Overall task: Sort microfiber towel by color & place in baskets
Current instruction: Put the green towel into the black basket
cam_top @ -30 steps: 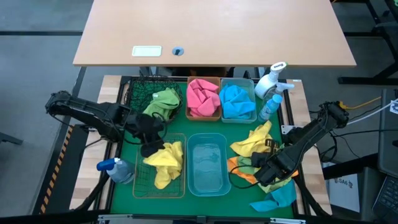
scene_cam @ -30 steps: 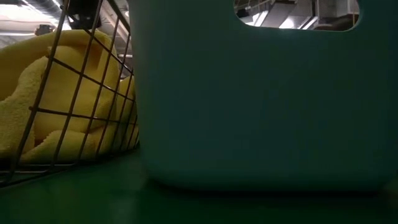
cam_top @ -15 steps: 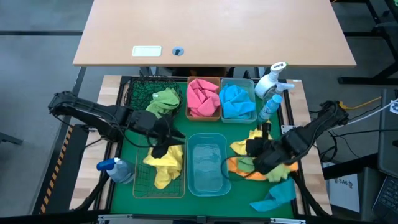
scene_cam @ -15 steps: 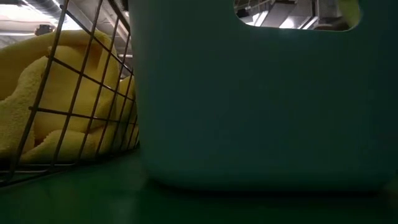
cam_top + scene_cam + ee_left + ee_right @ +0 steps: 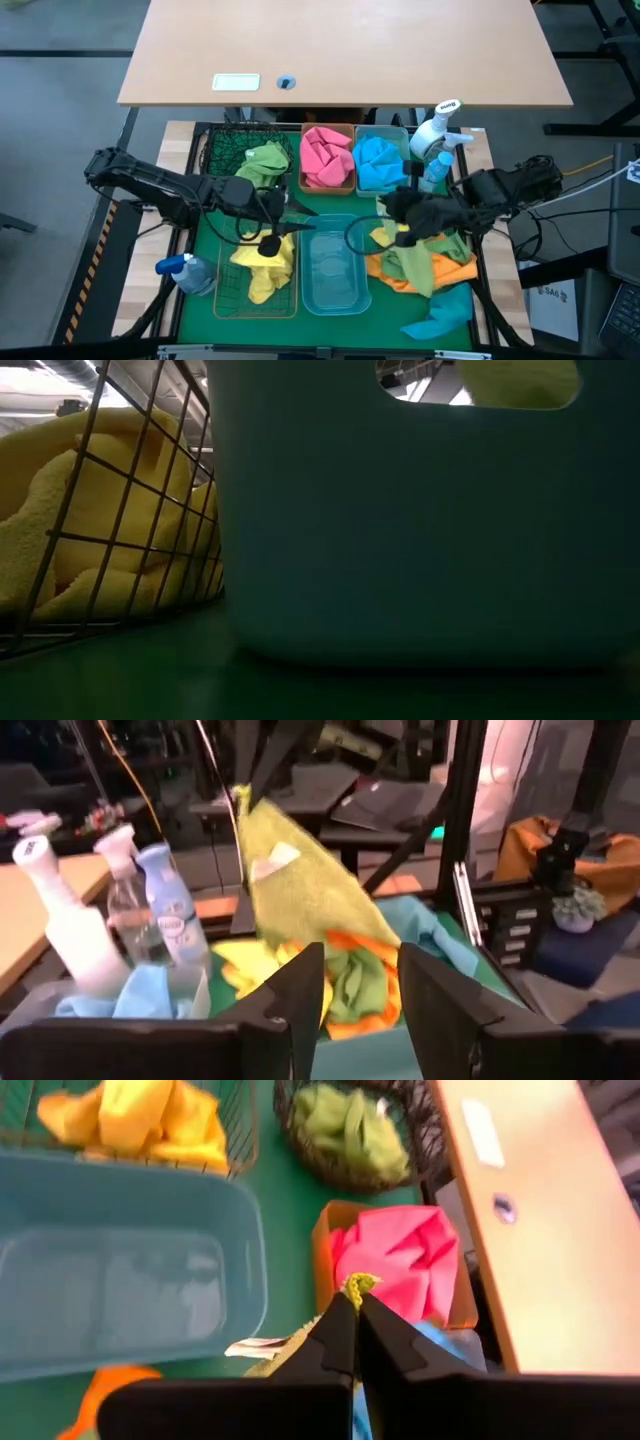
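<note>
My right gripper [image 5: 392,207] is shut on a yellow-green towel [image 5: 415,258], above the towel pile on the table's right. The towel also shows in the left wrist view [image 5: 300,885] and through the bin's handle hole [image 5: 520,380]. My left gripper [image 5: 280,232] is open and touches nothing, hovering between the rectangular wire basket [image 5: 225,300], which holds yellow towels [image 5: 262,265], and the pale blue bin [image 5: 332,262]. The dark green mesh basket [image 5: 222,150] holds a green towel [image 5: 262,163]. The amber bin [image 5: 327,190] holds pink, and the blue bin [image 5: 383,190] holds blue. My right gripper pinches the yellow-green towel by a corner [image 5: 358,1283] that pokes out past the shut fingertips [image 5: 343,1320]. One layer or several, I cannot tell. The towel is lifted and hangs slack below the gripper, and its lower end [image 5: 420,280] drapes over the pile.
Loose yellow [image 5: 405,225], orange [image 5: 395,278] and blue [image 5: 440,315] towels lie on the green mat at right. Three bottles [image 5: 435,128] [image 5: 434,172] stand at the far right corner, and a blue-topped one [image 5: 185,270] stands at the left. A wooden desk [image 5: 345,50] lies beyond.
My right gripper has risen from the near right part of the pile and swung toward the far edge and the left, drawing the yellow-green towel up out of the pile until it hangs. My left gripper has moved right, from over the wire basket toward the pale blue bin.
</note>
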